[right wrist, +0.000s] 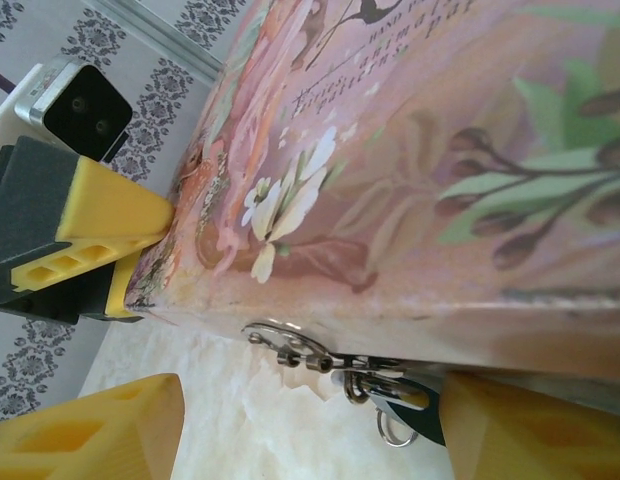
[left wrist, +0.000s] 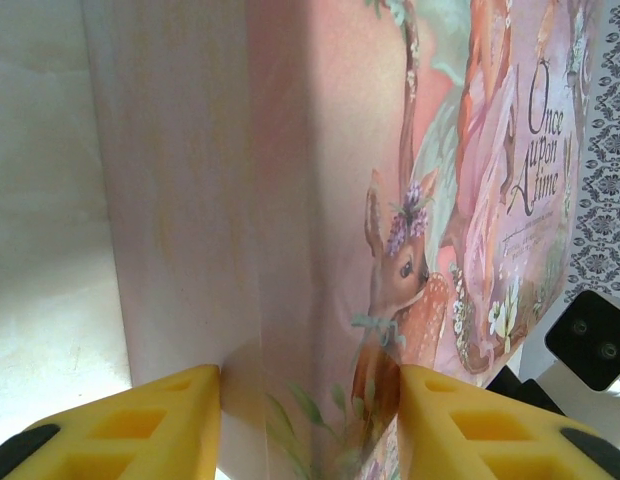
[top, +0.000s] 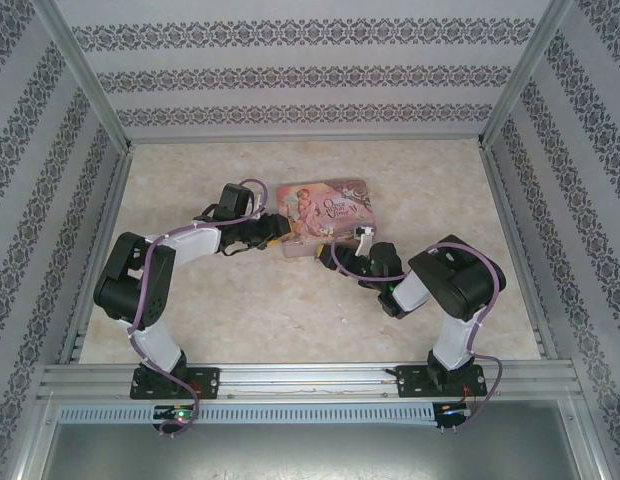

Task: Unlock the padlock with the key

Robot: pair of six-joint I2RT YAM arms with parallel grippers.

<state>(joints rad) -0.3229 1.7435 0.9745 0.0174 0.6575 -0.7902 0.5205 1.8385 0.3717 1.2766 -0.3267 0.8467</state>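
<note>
The step in hand looks like closing in on the padlock (right wrist: 422,420). It hangs from a silver hasp (right wrist: 290,345) on the near wall of the pink tin (top: 325,205), mid-table (top: 290,320). The left tool (left wrist: 310,415) is at the tin's left end, its 2 yellow, hollow-celled fingers part open. The right tool (right wrist: 312,425) is spread wide, with the lock nearer its right finger. Whether the thin wire ring beneath carries the key, I cannot tell. Next comes a fine pinch on small, slick metal. The tin is glossy, printed and round-edged; the lock body is bluish-teal.

damask-striped walls (top: 290,80), cream marbled tabletop (top: 290,320)
</note>
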